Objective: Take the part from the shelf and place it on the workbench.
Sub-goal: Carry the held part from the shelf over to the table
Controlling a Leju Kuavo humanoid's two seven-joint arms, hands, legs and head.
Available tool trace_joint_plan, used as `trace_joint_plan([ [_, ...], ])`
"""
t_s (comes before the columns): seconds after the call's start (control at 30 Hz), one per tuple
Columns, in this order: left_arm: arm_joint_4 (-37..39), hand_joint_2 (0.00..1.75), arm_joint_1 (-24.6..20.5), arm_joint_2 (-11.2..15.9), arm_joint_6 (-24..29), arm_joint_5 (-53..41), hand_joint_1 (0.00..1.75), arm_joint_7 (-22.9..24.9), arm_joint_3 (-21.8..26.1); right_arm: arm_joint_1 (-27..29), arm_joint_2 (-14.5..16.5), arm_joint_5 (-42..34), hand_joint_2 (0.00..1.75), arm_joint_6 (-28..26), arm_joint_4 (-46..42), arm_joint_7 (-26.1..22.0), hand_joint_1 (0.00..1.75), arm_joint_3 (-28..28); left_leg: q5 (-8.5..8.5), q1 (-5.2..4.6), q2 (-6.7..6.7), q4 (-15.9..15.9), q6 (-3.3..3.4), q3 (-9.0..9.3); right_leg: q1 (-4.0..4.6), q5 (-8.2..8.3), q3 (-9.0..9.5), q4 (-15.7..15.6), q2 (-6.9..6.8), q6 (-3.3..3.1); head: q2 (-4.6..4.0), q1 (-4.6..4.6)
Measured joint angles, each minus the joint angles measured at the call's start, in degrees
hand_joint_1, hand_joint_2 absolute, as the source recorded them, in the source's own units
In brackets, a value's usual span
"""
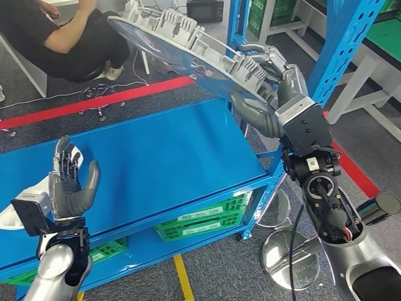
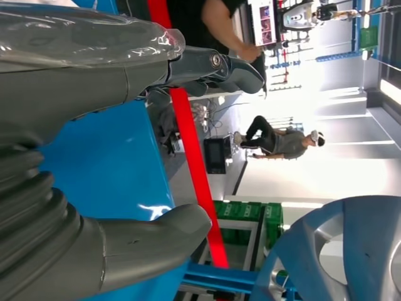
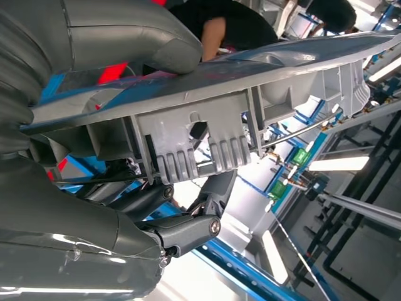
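Head view: right hand (image 1: 265,94) grips ribbed grey plastic part (image 1: 189,47); left hand (image 1: 71,182) empty, fingers spread.

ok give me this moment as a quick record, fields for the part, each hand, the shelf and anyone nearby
part: large grey ribbed plastic panel, tilted, lifted above the shelf
right hand: right hand grips the panel's edge, thumb on one face and fingers on the other
left hand: left hand holds nothing, fingers apart, over the shelf
shelf: blue metal shelf, green crates below
nearby: seated person in black behind the shelf
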Motion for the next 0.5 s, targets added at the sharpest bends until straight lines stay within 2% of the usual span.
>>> trace_joint_plan([
  [0.17,-0.6,1.75,0.1,0.3,0.0,-0.3,0.0,0.3,0.0,-0.1,0.0,-0.3,1.75,0.1,0.0,-0.2,1.75,0.5,-0.3,-0.14,-0.01,0.4,0.45,-0.18,-0.12,-0.14,0.02,0.0,-0.06,0.27,0.0,-0.03],
  [0.27,-1.0,1.75,0.2,0.4,0.3,-0.5,0.0,0.4,0.0,-0.2,0.0,-0.3,1.75,0.3,0.0,-0.5,1.75,0.7,-0.45,-0.27,-0.02,0.3,0.85,-0.17,-0.24,-0.26,0.15,-0.1,-0.11,0.64,0.0,-0.04],
  [0.33,-1.5,1.75,0.3,0.4,0.6,-0.7,0.0,0.6,0.0,-0.4,0.0,-0.4,1.75,0.4,0.0,-0.8,1.75,0.9,-0.33,0.03,-0.1,-0.5,1.18,0.41,-0.32,-1.11,-0.32,0.9,-0.27,0.9,0.0,0.08],
  [0.37,-1.7,1.75,0.3,0.5,0.9,-0.7,0.0,0.7,0.0,-0.6,0.0,-0.5,1.75,0.5,0.0,-0.9,1.75,0.9,-0.26,0.22,-0.16,-0.9,1.35,0.77,-0.33,-2.35,-1.36,3.2,-0.37,1.04,0.0,0.27],
  [0.4,-1.9,1.75,0.4,0.5,1.1,-0.8,0.0,0.8,0.1,-0.7,0.1,-0.7,1.75,0.6,0.0,-1.1,1.75,1.0,-0.25,0.33,-0.26,-1.1,1.46,1.08,-0.46,-4.02,-3.14,6.8,-0.47,1.15,0.0,0.52],
  [0.47,-2.1,1.75,0.8,0.6,1.5,-0.9,0.0,0.9,0.1,-0.8,0.1,-1.0,1.75,0.8,0.0,-1.4,1.75,1.2,-0.37,0.38,-0.68,-1.1,1.54,1.26,-0.67,-7.09,-7.68,15.4,-0.52,1.53,0.0,0.96],
  [0.5,-2.2,1.75,1.0,0.6,1.6,-0.9,0.0,1.0,0.1,-0.7,0.1,-1.1,1.75,0.9,0.0,-1.4,1.75,1.2,-0.45,0.45,-1.05,-1.1,1.48,1.32,-0.87,-7.34,-9.29,17.9,-0.53,1.74,0.0,1.07],
])
